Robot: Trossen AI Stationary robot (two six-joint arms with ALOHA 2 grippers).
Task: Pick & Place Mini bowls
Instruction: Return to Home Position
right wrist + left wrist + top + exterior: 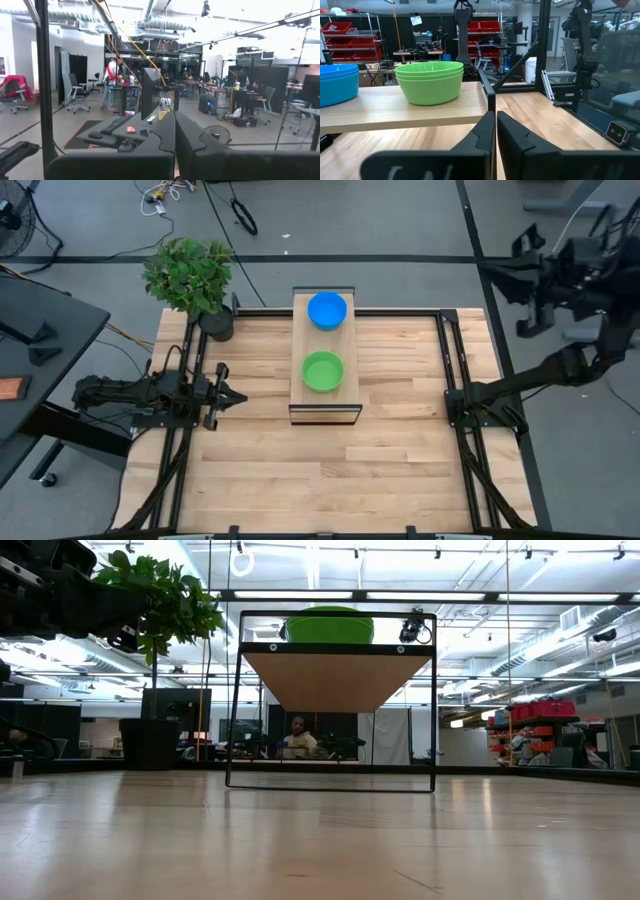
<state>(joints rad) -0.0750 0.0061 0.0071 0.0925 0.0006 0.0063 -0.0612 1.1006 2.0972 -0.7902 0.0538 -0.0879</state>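
— Bowls left to move?
— None visible: green bowls (322, 371) stacked on the shelf (300, 395) ahead of the left hand (225, 396), blue bowls (327, 310) beside them. Both hands clenched, empty; right hand (174, 125) off the table (400, 460).

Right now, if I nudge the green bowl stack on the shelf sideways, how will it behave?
Probably light and stiff: the green bowl stack looks like thin nested plastic. It would likely slide on the smooth wooden shelf rather than tip, being wider than tall.
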